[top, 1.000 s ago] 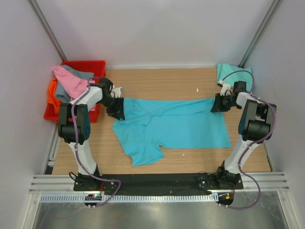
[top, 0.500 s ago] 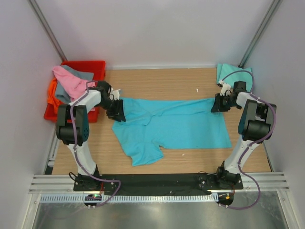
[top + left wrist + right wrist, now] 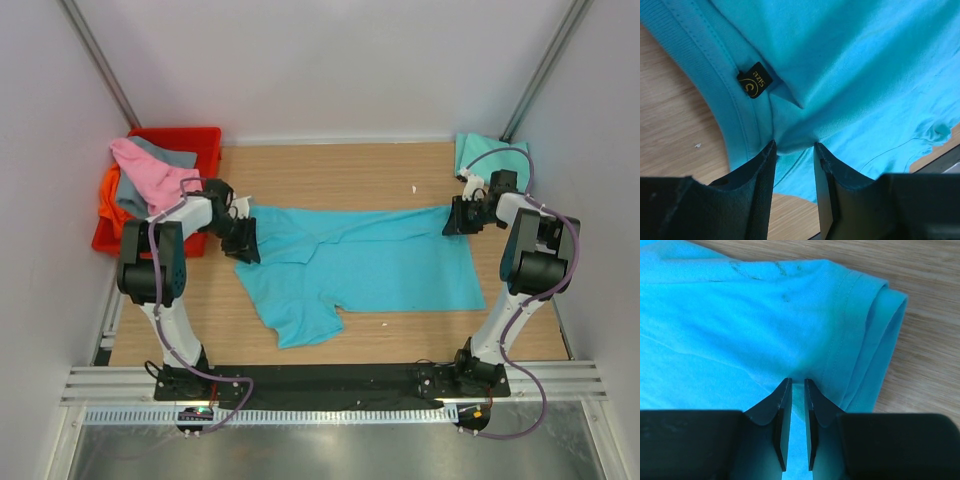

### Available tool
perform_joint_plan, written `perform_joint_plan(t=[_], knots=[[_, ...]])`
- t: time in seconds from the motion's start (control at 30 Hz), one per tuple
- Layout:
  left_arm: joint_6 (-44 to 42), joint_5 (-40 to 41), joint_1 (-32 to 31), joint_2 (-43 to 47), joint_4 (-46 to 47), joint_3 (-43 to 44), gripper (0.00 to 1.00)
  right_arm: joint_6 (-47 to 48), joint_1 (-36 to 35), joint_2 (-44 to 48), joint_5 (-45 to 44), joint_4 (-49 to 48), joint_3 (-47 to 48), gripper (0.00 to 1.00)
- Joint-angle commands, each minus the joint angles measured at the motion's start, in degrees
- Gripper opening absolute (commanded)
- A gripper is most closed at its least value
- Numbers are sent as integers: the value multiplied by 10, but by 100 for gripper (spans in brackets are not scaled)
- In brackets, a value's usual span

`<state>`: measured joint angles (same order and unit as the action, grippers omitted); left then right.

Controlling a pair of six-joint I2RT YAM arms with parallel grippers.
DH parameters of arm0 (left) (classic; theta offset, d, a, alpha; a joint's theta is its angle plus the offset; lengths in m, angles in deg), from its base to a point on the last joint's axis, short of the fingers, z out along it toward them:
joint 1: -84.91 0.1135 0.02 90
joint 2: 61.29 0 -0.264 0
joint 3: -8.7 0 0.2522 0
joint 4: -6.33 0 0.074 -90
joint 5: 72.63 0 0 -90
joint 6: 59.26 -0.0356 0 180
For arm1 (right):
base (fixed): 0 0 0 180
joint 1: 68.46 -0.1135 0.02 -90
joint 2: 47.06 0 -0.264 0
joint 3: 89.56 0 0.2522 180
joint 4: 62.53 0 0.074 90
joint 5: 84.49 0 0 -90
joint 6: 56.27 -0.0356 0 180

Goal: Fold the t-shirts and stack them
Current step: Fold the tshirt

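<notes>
Top view first: the blue shirt lay spread across the middle of the table, stretched left to right, with one sleeve flopping toward the near edge. The left gripper sat at the shirt's left end and the right gripper at its right end, both down at cloth level. The mint shirt lay folded flat in the far right corner, apart from the blue one. On the far left was the red crate, with a pink shirt and a grey shirt heaped over it and an orange shirt hanging off its left side.

Left wrist cam: the fingers were a bit apart around, but not yet closed on, a puckered bunch of blue cloth right by the collar, creases fanning out from it. A small black label showed just past the tips, and bare wood was off to the left.

Right wrist cam: the fingers were nearly together, nipping the blue fabric just beside the bottom hem, which was doubled over on the wood.
</notes>
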<state>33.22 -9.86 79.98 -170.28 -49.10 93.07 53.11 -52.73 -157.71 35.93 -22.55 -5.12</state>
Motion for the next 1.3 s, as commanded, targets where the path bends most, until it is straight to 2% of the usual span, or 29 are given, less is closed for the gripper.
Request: perform_joint_plan(t=[0.0,0.53,0.73,0.97,1.0,1.13,1.27], knots=[[-11,8,7,51,11,-15,38,15,6,-18,-32,10,-2,23],[-5,1,8,24,26,-16,36,15,6,-19,-28,12,0,22],[-6,-4,8,18,23,-19,23,17,7,-18,-31,10,-2,22],[-6,-12,8,16,21,-18,22,17,7,-20,-30,10,-2,22],[-5,-15,7,12,22,-17,20,17,7,-20,-29,9,-4,22],[-5,-25,8,11,19,-8,1,17,8,-21,-30,9,-4,23],[-18,-46,8,31,-35,18,0,18,8,-20,-30,9,-5,22]])
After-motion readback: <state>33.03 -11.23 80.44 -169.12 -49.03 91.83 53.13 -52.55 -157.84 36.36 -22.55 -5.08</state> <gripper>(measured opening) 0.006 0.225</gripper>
